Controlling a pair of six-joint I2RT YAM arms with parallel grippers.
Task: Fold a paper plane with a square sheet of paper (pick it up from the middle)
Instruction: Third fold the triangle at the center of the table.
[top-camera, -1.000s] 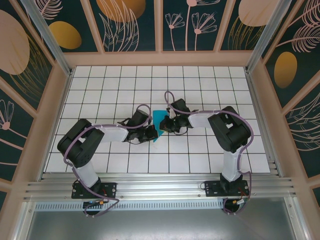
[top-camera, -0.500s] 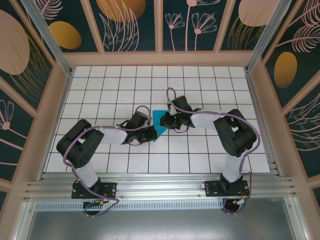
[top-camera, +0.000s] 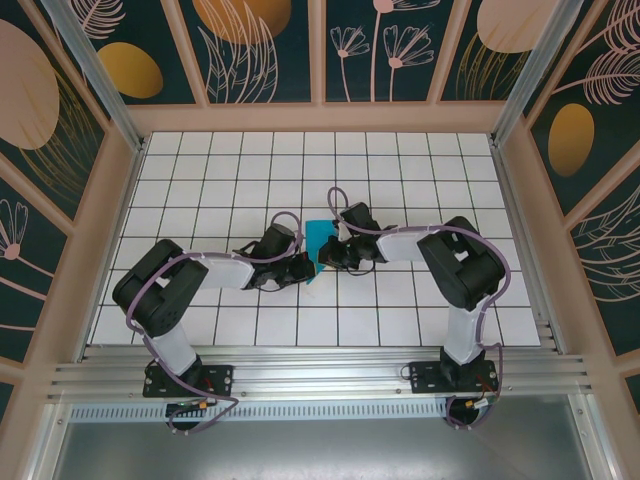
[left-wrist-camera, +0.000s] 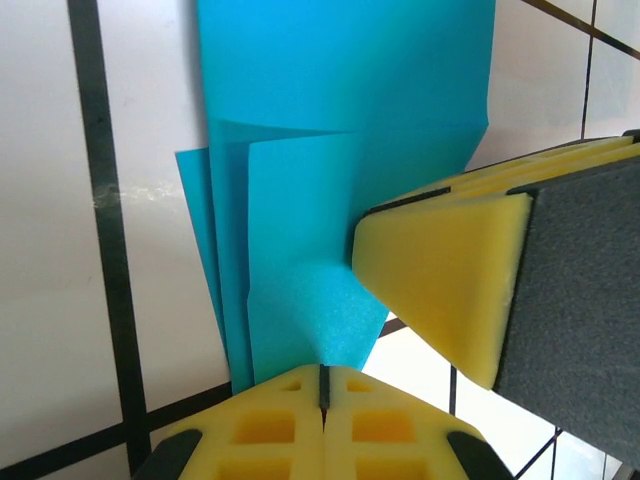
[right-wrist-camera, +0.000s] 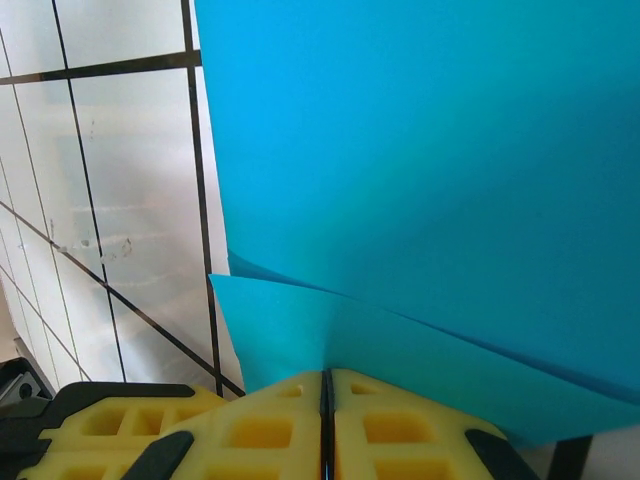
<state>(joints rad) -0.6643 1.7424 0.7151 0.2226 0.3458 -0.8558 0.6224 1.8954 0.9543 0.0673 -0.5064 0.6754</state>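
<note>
- The teal-blue sheet of thin paper (top-camera: 318, 240) lies near the middle of the white black-gridded table (top-camera: 200, 180), between the two arms; it is already creased into a smaller, layered shape with a narrow end, so the job looks to be midway through the folds and not yet a dart.
- The left gripper (left-wrist-camera: 322, 372) has its yellow foam tips pressed together, and the paper's narrow end runs right up to them; I cannot tell whether a layer is nipped between them or merely held down.
- The right gripper (right-wrist-camera: 326, 378) is slightly open at the paper's edge, where one flap lifts off the layer below; its yellow foam pad (left-wrist-camera: 440, 280) shows in the left wrist view, just beside the folded layers.
- The step in hand appears to be pressing a crease flat; the next move calls for one arm to hold the paper still while the other runs along the fold, with light pressure so the thin layers do not slide or buckle.
- Against a second ago, the right gripper has shifted slightly left and nearer over the paper, so less teal shows from above; the left gripper has barely moved.
</note>
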